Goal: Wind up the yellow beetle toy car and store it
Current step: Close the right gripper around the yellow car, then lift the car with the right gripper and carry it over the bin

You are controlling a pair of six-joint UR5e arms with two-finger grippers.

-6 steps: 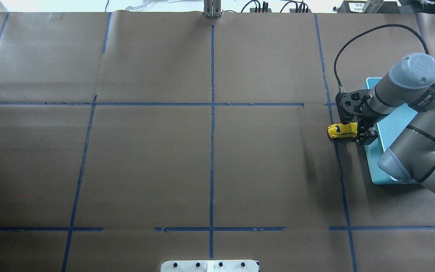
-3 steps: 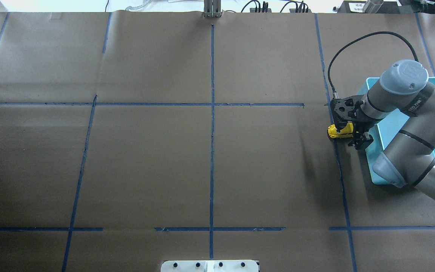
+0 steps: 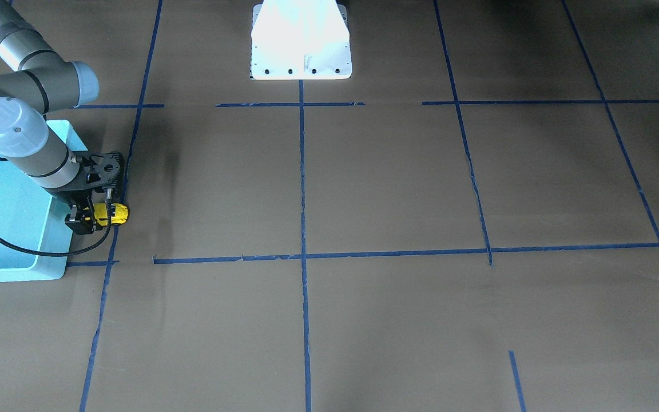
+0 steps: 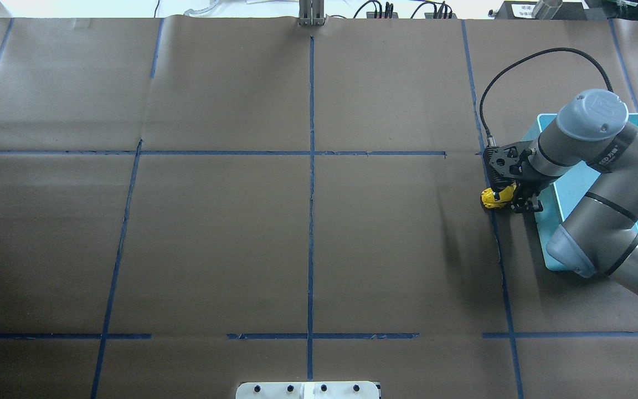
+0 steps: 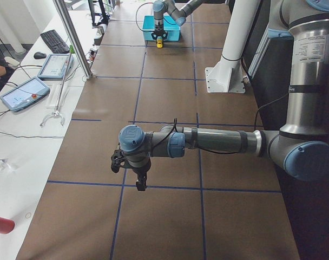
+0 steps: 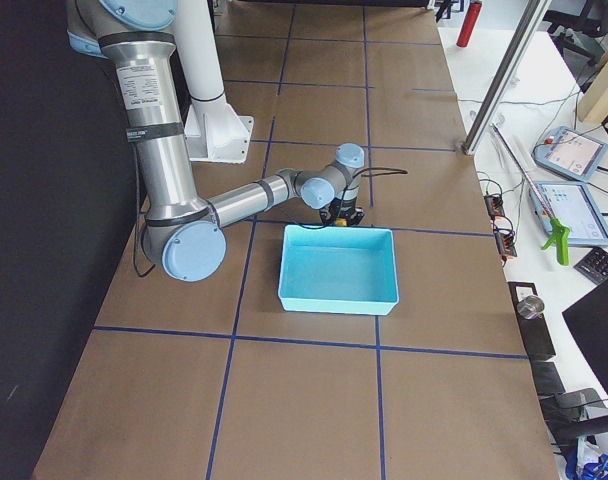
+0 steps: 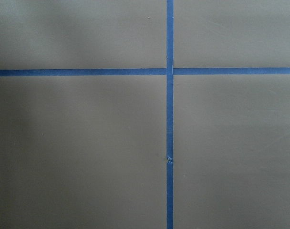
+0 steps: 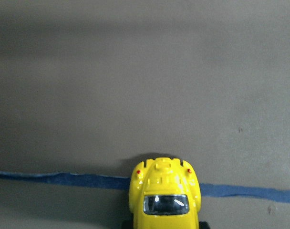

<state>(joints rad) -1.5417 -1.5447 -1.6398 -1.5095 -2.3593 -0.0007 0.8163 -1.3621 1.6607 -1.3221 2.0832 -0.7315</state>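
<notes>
yellow beetle toy car point(image 4: 490, 198): middle right of the overhead view, front hidden under the gripper.
right gripper point(image 4: 512, 199): pinching the car.
left gripper point(image 5: 138, 177): spread or pressed together, cannot tell.

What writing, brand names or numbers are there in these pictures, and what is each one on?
Nothing reads with certainty.
Lettering on the right arm's dark band: too blurred.
Mark on its blue joint cap: unclear.
Left arm's sticker: too small.
Right arm's sticker: too small.
Yellow beetle toy car: no lettering shows.
</notes>
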